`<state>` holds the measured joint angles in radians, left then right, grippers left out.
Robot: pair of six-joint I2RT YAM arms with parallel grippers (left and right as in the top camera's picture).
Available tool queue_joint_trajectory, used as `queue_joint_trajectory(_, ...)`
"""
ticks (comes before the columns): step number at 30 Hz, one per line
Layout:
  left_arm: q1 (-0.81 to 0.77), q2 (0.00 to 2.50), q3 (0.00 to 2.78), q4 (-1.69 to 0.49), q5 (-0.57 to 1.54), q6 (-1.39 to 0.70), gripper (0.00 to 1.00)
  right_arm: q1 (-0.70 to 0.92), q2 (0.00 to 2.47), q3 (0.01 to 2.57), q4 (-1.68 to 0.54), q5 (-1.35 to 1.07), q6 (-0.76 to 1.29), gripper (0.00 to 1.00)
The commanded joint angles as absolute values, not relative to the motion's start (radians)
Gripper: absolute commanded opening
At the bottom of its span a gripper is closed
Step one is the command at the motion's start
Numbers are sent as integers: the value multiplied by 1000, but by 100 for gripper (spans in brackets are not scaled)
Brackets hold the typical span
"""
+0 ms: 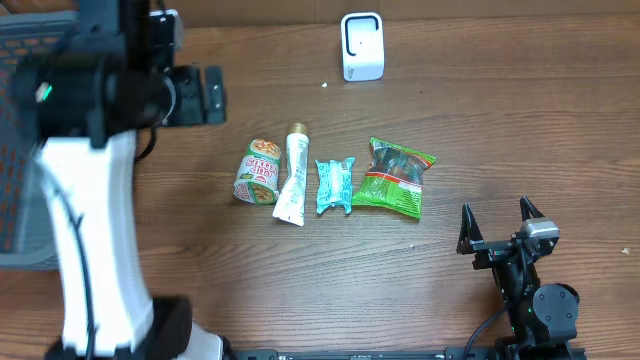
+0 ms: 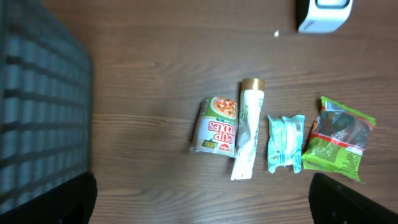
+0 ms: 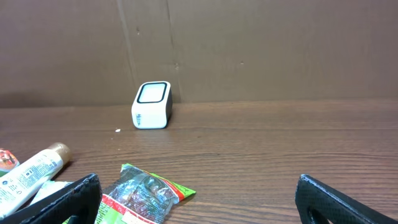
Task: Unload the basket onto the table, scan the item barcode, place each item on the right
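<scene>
Four items lie in a row mid-table: a cup noodles pot (image 1: 258,172) on its side, a white tube (image 1: 293,178), a teal packet (image 1: 335,185) and a green snack bag (image 1: 396,178). A white barcode scanner (image 1: 361,46) stands at the far edge. My left gripper (image 2: 200,202) hangs open high above the table, left of the row, with nothing between its fingers. The right gripper (image 1: 497,214) is open and empty near the front edge, to the right of the green snack bag (image 3: 144,198). The scanner (image 3: 152,105) faces it from the back.
A grey mesh basket (image 1: 18,150) sits at the table's left side, also seen in the left wrist view as the basket (image 2: 37,112). A brown board wall (image 3: 261,50) closes the back. Bare wood lies between the row and the scanner.
</scene>
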<state>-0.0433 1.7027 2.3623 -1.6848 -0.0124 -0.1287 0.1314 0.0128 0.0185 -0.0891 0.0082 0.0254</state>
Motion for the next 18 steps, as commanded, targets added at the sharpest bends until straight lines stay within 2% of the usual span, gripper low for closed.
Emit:
queue_joint_trajectory(1,-39,1518,2302,-1690,-68,-156,100,134,3,8,-81,22,22,100)
queue_joint_trajectory(10,-39,1174,1956,-1671,-133,-185,100,134,3,8,-81,22,22,100)
queue_joint_trajectory(18,-39,866,1544,-1490,-141,-191,100,134,3,8,-81,22,22,100)
